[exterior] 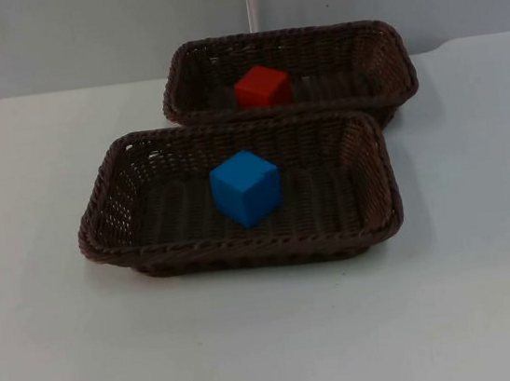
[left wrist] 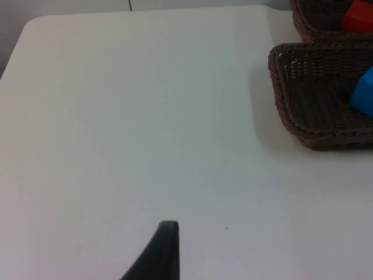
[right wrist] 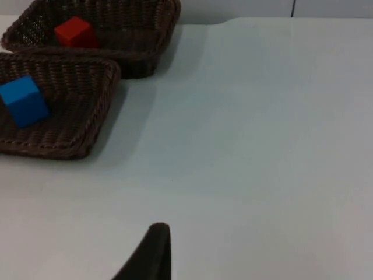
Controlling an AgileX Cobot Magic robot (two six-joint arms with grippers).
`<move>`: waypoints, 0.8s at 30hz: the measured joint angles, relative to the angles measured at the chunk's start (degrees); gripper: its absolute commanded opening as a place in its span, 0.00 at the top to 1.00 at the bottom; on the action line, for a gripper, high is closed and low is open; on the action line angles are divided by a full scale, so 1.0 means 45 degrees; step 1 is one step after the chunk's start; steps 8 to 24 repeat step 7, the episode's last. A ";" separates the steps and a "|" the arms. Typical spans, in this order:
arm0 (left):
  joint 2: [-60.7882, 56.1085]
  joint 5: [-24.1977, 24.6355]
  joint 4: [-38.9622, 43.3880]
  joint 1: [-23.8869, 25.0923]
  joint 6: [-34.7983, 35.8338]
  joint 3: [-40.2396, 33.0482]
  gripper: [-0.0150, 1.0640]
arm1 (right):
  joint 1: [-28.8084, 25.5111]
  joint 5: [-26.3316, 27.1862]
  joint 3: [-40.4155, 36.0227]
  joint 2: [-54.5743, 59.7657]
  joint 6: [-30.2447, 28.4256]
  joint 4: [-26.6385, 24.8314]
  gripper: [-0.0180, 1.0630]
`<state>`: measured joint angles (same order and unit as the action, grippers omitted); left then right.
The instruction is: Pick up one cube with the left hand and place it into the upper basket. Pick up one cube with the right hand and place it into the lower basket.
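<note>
On the white table [exterior: 53, 367], two brown woven baskets are seen. A blue cube [exterior: 246, 187] is held in the lower basket [exterior: 104, 220], and a red cube [exterior: 262, 86] in the upper basket [exterior: 387, 51] (both jobs look done). Whether the grippers are wide or narrow cannot be told.

Left gripper: one black fingertip [left wrist: 166, 245] visible in the left wrist view, held above bare table top [left wrist: 145, 116] on the left side, well apart from the table's far edge. Right gripper: one black fingertip [right wrist: 154, 248] visible in the right wrist view, likewise above bare table top on the right side. Neither fingertip touches anything. Whether the jaws stand apart cannot be told.
</note>
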<state>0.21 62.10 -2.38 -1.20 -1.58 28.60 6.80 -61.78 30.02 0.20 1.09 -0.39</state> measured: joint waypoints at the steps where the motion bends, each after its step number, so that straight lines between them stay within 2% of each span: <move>1: 0.0000 0.0000 0.0000 0.0000 0.0000 0.0000 0.01 | -0.0080 0.0000 0.0000 0.0000 0.0000 0.0000 0.01; 7: 0.0000 0.0000 0.0000 0.0000 0.0000 0.0000 0.01 | -0.0446 0.0000 0.0000 0.0000 0.0000 0.0000 0.01; 24: 0.0000 0.0000 0.0000 0.0000 0.0000 0.0000 0.01 | -0.0446 0.0000 0.0000 0.0000 0.0000 0.0000 0.01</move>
